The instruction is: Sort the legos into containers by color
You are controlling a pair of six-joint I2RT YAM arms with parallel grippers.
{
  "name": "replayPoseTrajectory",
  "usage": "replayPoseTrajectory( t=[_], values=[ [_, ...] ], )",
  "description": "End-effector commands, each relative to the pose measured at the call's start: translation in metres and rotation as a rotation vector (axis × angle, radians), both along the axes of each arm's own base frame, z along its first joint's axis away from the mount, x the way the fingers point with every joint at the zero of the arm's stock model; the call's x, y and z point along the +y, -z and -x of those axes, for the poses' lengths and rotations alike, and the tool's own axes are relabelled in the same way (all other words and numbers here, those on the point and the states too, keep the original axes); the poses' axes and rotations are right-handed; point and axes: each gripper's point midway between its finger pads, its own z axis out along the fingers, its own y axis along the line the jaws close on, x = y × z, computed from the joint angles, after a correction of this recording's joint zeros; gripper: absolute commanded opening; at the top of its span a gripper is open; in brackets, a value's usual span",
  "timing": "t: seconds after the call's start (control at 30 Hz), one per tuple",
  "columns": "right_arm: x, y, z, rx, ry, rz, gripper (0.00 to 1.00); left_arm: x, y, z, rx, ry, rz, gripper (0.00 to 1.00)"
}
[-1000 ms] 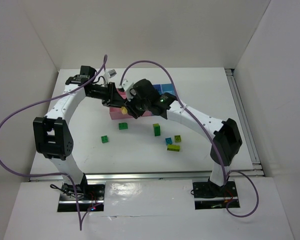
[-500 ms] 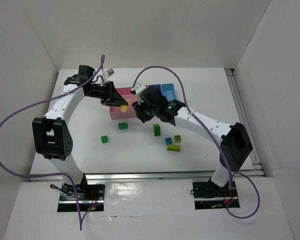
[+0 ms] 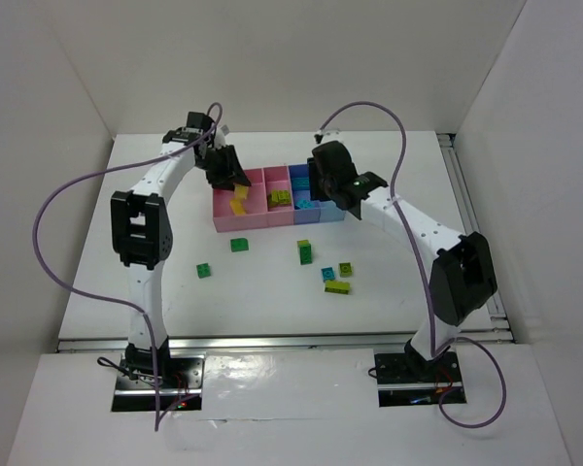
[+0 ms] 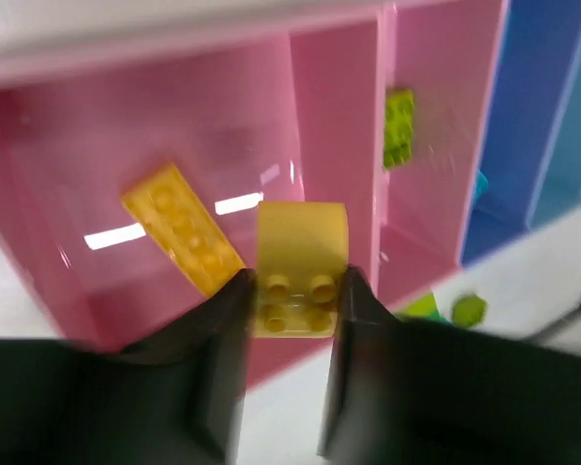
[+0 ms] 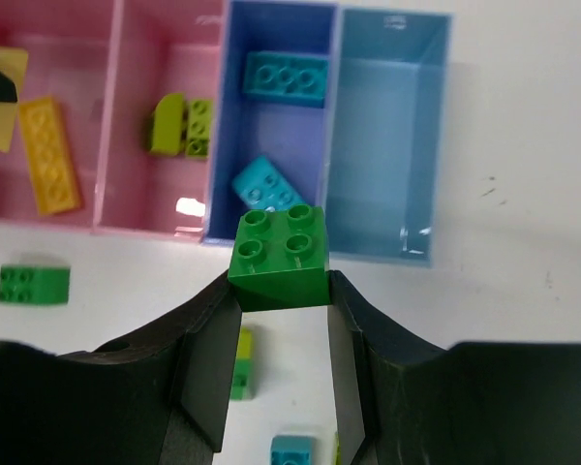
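Note:
The four joined bins stand at the back middle of the table. My left gripper hangs over the left pink bin and is opening to let go of a small yellow brick. A long yellow brick lies in that bin. My right gripper is shut on a dark green brick, held above the front wall of the blue-violet bin. That bin holds two cyan bricks. The second pink bin holds lime bricks. The light blue bin is empty.
Loose bricks lie on the table in front of the bins: two green ones, a lime and green one, a cyan one and two lime ones. White walls enclose the table.
Both arms have swung toward the back. The left gripper carried the yellow brick over the left pink bin. The right gripper moved right, off the pink bins, to the blue ones.

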Motion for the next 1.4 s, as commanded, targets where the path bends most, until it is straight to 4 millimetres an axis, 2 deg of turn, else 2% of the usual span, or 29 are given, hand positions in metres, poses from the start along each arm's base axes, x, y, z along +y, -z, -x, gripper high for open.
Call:
replayPoseTrajectory(
  t=[0.0,0.07,0.13,0.17,0.2,0.23,0.3,0.37,0.4,0.43,0.47,0.5,0.53,0.57,0.6,0.63,0.67,0.77,0.83,0.93,1.0,1.03,1.07,1.1,1.13,1.17,1.23,1.3,1.37],
  values=[
    [-0.022,-0.021,-0.026,-0.063,0.133,-0.042,0.15,0.006,0.001,-0.016,0.004,-0.062,-0.082,0.52],
    [-0.027,-0.023,-0.041,-0.066,0.151,-0.053,0.17,0.003,-0.005,-0.016,-0.006,-0.045,-0.071,0.8],
    [-0.03,-0.008,-0.056,-0.05,0.146,-0.02,0.17,-0.004,-0.015,-0.012,-0.032,-0.028,-0.053,0.87],
    [-0.035,-0.007,-0.064,-0.063,0.159,-0.002,0.17,-0.003,-0.01,-0.005,-0.017,-0.027,-0.055,0.9],
    [-0.033,-0.014,-0.074,-0.086,0.152,0.014,0.17,-0.005,-0.028,-0.001,-0.068,-0.029,-0.066,0.9],
    [-0.037,0.002,-0.083,-0.055,0.16,0.042,0.17,-0.006,-0.032,0.006,-0.073,-0.029,-0.084,0.9],
    [-0.036,0.0,-0.096,-0.057,0.169,0.041,0.17,0.006,-0.039,0.025,-0.091,-0.06,-0.151,0.87],
    [-0.036,0.015,-0.106,-0.032,0.167,0.04,0.18,0.018,-0.042,0.039,-0.098,-0.1,-0.198,0.86],
    [-0.04,0.014,-0.112,-0.034,0.173,0.033,0.18,0.031,-0.024,0.056,-0.051,-0.134,-0.258,0.84],
    [-0.045,0.019,-0.114,-0.025,0.184,0.038,0.2,0.038,-0.023,0.067,-0.043,-0.155,-0.281,0.84],
    [-0.042,0.027,-0.117,-0.012,0.173,0.036,0.2,0.044,-0.038,0.077,-0.079,-0.189,-0.287,0.84],
    [-0.043,0.028,-0.121,-0.009,0.171,0.028,0.22,0.053,-0.02,0.099,-0.029,-0.216,-0.334,0.84],
    [-0.043,0.033,-0.121,0.001,0.171,0.033,0.29,0.058,-0.018,0.108,-0.027,-0.236,-0.349,0.84],
    [-0.046,0.039,-0.126,0.009,0.175,0.03,0.33,0.063,-0.029,0.12,-0.053,-0.265,-0.348,0.84],
    [-0.045,0.044,-0.126,0.02,0.168,0.029,0.38,0.067,-0.013,0.138,-0.016,-0.275,-0.363,0.84],
    [-0.044,0.039,-0.128,0.009,0.168,0.023,0.45,0.069,-0.012,0.148,-0.008,-0.284,-0.359,0.86],
    [-0.043,0.044,-0.129,0.027,0.15,0.009,0.63,0.07,-0.01,0.161,-0.01,-0.302,-0.348,0.87],
    [-0.037,0.035,-0.133,0.007,0.133,-0.016,0.68,0.076,-0.002,0.179,0.022,-0.34,-0.375,0.87],
    [-0.037,0.029,-0.132,-0.003,0.133,-0.021,0.68,0.082,0.009,0.19,0.058,-0.359,-0.4,0.86],
    [-0.032,0.001,-0.128,-0.056,0.122,-0.047,0.66,0.091,0.021,0.202,0.101,-0.399,-0.456,0.83],
    [-0.035,0.0,-0.12,-0.056,0.129,-0.058,0.63,0.099,0.021,0.209,0.101,-0.449,-0.485,0.79],
    [-0.032,-0.019,-0.112,-0.088,0.123,-0.083,0.63,0.103,0.027,0.218,0.122,-0.462,-0.502,0.79],
    [-0.035,-0.011,-0.104,-0.079,0.128,-0.087,0.62,0.108,0.028,0.22,0.124,-0.484,-0.507,0.79],
    [-0.034,-0.027,-0.094,-0.108,0.118,-0.102,0.62,0.108,0.028,0.224,0.123,-0.5,-0.498,0.79],
    [-0.036,-0.028,-0.089,-0.109,0.125,-0.115,0.62,0.112,0.037,0.232,0.153,-0.502,-0.511,0.79],
    [-0.038,-0.013,-0.077,-0.073,0.115,-0.105,0.62,0.114,0.04,0.235,0.163,-0.513,-0.52,0.8],
    [-0.035,-0.022,-0.064,-0.082,0.109,-0.141,0.62,0.114,0.045,0.236,0.18,-0.529,-0.511,0.82],
    [-0.038,-0.01,-0.053,-0.052,0.107,-0.139,0.62,0.114,0.054,0.241,0.208,-0.525,-0.502,0.82],
    [-0.037,-0.013,-0.045,-0.056,0.098,-0.142,0.62,0.111,0.063,0.241,0.22,-0.527,-0.485,0.8]
  ],
)
